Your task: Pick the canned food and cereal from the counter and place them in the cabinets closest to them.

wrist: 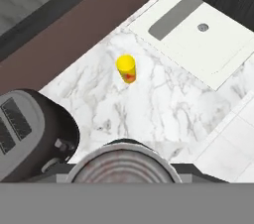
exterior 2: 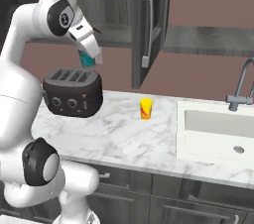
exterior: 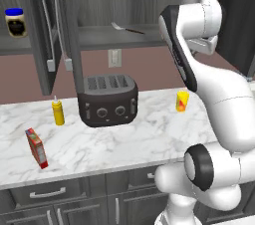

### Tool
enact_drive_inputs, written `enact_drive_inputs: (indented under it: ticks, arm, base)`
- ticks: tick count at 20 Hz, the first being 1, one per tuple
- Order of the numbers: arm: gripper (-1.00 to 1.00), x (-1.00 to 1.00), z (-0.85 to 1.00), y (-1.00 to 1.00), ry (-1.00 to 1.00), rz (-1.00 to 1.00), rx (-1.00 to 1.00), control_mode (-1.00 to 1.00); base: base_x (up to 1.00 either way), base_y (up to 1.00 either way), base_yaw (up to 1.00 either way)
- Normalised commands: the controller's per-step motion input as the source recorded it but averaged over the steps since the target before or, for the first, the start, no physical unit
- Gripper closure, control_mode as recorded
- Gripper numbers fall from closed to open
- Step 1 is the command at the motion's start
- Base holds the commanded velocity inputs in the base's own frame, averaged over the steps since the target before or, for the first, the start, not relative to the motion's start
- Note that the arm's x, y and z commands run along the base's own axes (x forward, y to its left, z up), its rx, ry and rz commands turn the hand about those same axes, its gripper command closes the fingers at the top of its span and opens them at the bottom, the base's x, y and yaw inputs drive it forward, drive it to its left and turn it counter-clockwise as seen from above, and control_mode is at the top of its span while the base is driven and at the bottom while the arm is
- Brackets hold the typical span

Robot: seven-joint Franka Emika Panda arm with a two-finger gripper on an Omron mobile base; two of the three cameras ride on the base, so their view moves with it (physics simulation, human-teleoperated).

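Currently mid-transport, step 1 of 2 by judgement: canned food lifted, not yet shelved.

Left base view: arm reaches up toward open cabinets (exterior: 50, 30), doors swung out w/ silver handles. Cereal (exterior: 36, 148) standing tilted on counter (exterior: 124, 139) near front edge, left of toaster (exterior: 108, 100), untouched. Yellow squeeze bottle (exterior: 58, 111) between cereal and toaster, further back. Blue-lidded dark jar (exterior: 16, 22) on shelf, upper left. Small yellow cup (exterior: 182, 101) on counter to right of toaster. Utensil (exterior: 127, 29) lying on shelf above toaster.

Right base view: gripper (exterior 2: 88, 58) raised above toaster, jaws clamped on canned food (exterior 2: 86, 60); teal body shows between fingers, well off counter. Open cabinet door just right of hand. Sink (exterior 2: 218, 131) and faucet (exterior 2: 240, 86) far right, well apart.

Hand view: looks down along gripper; silvery can top at bottom centre between finger tips. Toaster lower left, yellow cup mid-frame, sink top right.

Next, by judgement: carry can up and into open cabinet shelf above toaster, clear shelf lip and door edge, set upright, release. Then cereal; thin box, prob needs grip across narrow faces.
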Motion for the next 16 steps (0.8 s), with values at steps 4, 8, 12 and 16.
enact_drive_inputs:
  ticks: [4, 8, 12, 16]
  arm:
    - [1.00, 0.07, 0.61, 0.08, -0.14, -0.05, 0.00, -1.00]
    - [1.00, 0.16, 0.39, -0.01, -0.08, -0.03, 0.00, -1.00]
    - [1.00, 0.17, 0.24, -0.11, -0.08, 0.01, 0.01, -1.00]
    - [1.00, 0.26, 0.26, -0.09, -0.12, 0.02, 0.01, -1.00]
  base:
    - [0.00, 0.00, 0.00]
    - [0.00, 0.00, 0.00]
    - [0.00, 0.00, 0.00]
    - [0.00, 0.00, 0.00]
